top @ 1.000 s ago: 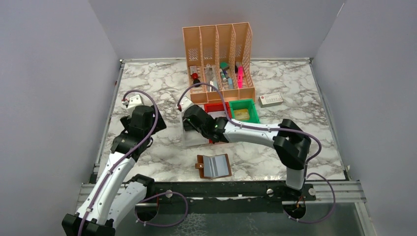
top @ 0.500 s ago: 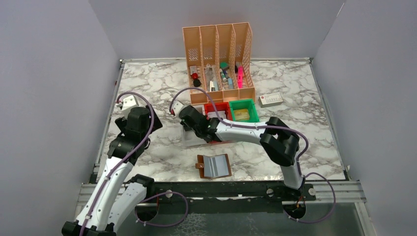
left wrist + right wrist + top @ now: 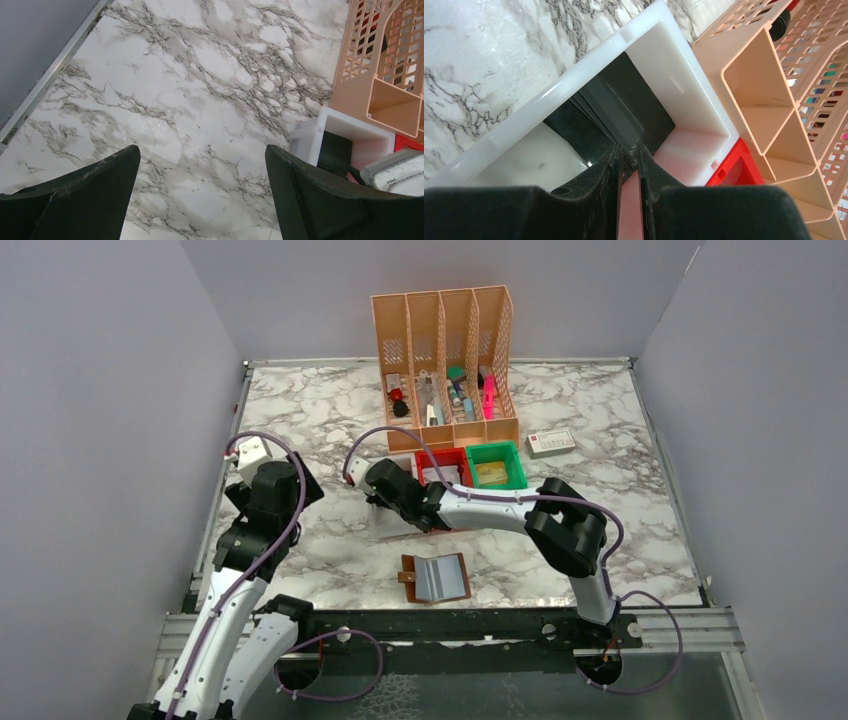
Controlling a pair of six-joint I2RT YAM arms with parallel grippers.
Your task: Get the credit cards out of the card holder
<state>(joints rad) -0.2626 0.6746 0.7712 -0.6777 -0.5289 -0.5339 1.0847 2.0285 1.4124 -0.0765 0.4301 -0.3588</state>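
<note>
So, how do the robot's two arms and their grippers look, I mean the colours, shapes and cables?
Both the left arm and the right arm have smooth white links joined by bulky black joint housings. A thin purple cable runs along each arm in loose loops. The left gripper and the right gripper each have two matte black fingers with a rough surface. No markings are readable.

Right tool (image 3: pixel 629 149) moved lower over the white bin (image 3: pixel 664 55); left tool (image 3: pixel 202 150) backed off toward the desk's (image 3: pixel 330 410) left edge.
</note>
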